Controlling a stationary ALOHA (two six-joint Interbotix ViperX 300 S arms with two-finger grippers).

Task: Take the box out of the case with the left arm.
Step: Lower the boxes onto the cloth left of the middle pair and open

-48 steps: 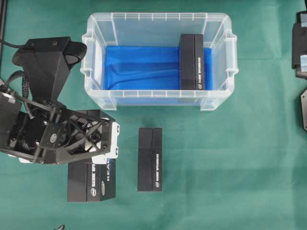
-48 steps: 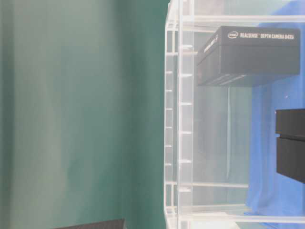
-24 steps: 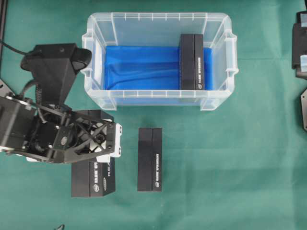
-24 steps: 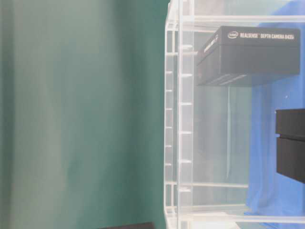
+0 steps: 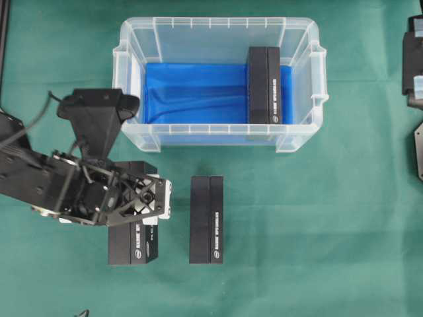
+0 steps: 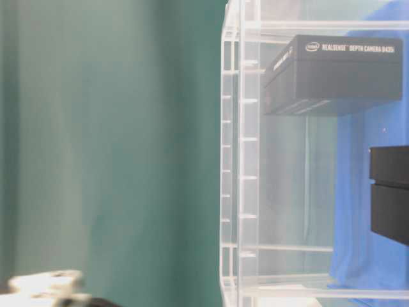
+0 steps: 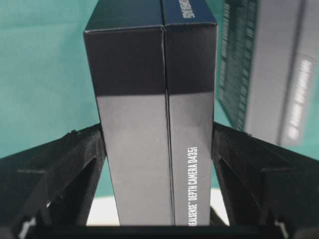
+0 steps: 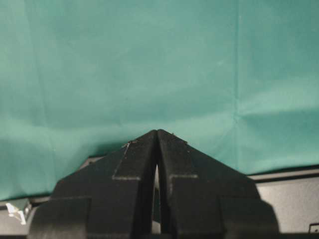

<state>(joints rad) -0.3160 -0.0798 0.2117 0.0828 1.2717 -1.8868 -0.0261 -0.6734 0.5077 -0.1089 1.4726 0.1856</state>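
Green cloth point(image 5: 317, 218) covers the whole table under both arms. On it, the left gripper point(image 7: 158, 144) pinches a black RealSense depth-camera box point(image 7: 154, 114) across its two long sides, one finger point(image 7: 75, 154) flat against each face, the box end-on to the wrist camera. From overhead this held box point(image 5: 135, 243) sits at the lower left of the cloth, outside the case. Just beside it to the right lies a second black box point(image 5: 207, 219), and beyond that the clear case point(image 5: 132, 86) with its blue lining. One more RealSense box point(image 5: 264, 84) remains inside, standing on edge close to the right wall.

That box looks like stiff printed card, probably light, with smooth and somewhat slick faces. I judge the best hold to be across its narrow width, near mid-length, fingers dropped in from above; the gap beside the wall is tight, so the outer finger needs care. A gentle squeeze should do, since card dents.

Off to the right, the right gripper point(image 8: 157, 149) is pressed together on nothing, parked over bare cloth.
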